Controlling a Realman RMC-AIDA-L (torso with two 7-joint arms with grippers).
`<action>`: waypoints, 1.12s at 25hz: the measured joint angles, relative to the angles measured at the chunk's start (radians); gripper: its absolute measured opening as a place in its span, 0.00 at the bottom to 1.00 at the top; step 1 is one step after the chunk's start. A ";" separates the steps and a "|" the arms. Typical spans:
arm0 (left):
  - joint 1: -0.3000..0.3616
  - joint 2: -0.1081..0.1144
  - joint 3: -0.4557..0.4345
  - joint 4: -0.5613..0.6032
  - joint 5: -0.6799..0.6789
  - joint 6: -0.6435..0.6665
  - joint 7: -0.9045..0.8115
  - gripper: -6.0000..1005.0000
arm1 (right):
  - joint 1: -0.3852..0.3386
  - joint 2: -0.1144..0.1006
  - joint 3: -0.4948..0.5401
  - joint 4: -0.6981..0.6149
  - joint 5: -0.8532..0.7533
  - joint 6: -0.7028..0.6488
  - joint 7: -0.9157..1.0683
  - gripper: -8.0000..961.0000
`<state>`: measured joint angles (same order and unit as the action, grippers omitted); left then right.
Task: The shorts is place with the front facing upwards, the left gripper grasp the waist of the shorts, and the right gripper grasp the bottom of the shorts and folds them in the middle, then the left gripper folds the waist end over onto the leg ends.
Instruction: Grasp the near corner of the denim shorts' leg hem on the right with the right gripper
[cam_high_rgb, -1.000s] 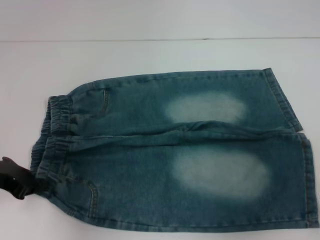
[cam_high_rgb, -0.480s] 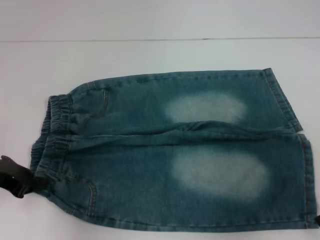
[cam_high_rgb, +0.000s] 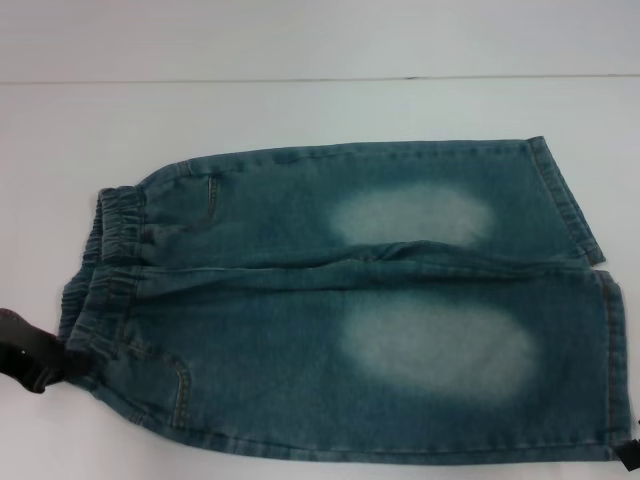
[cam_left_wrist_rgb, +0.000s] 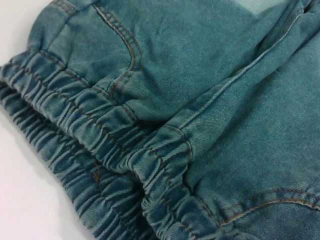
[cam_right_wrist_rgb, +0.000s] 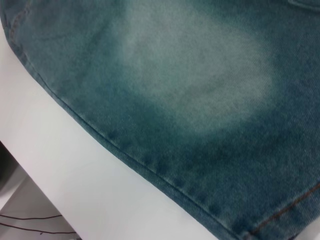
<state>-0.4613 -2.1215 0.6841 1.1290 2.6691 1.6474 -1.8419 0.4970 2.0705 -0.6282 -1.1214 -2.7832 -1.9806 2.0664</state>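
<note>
The faded blue-green denim shorts (cam_high_rgb: 350, 300) lie flat, front up, across the white bench (cam_high_rgb: 300, 110), the gathered elastic waistband (cam_high_rgb: 100, 270) at nine o'clock and the stitched leg hems (cam_high_rgb: 600, 300) at three o'clock. The left gripper (cam_high_rgb: 30, 352), a dark shape at about eight o'clock, is closed on the near corner of the waistband. Only a dark sliver of the right gripper (cam_high_rgb: 630, 455) shows at five o'clock, just beside the near leg hem, its fingers unreadable. The step in hand looks like seating both grasps. Each gripper should probably take both fabric layers at the near edge, then the two lift together and carry that edge toward twelve o'clock evenly, so the fold line follows the centre seam (cam_high_rgb: 350, 260).
</note>
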 joint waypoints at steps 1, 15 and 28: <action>0.000 0.000 0.000 0.000 0.000 0.000 0.000 0.07 | -0.001 0.000 -0.001 0.000 -0.002 0.001 0.003 0.82; 0.002 0.000 0.013 0.000 0.004 0.000 0.001 0.07 | 0.007 0.004 -0.007 0.046 -0.010 0.030 0.004 0.82; 0.003 -0.003 0.022 0.001 0.018 0.001 -0.001 0.07 | 0.037 -0.010 -0.006 0.132 -0.010 0.079 -0.006 0.81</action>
<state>-0.4586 -2.1241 0.7056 1.1301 2.6875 1.6483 -1.8424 0.5337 2.0606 -0.6345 -0.9898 -2.7932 -1.9013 2.0608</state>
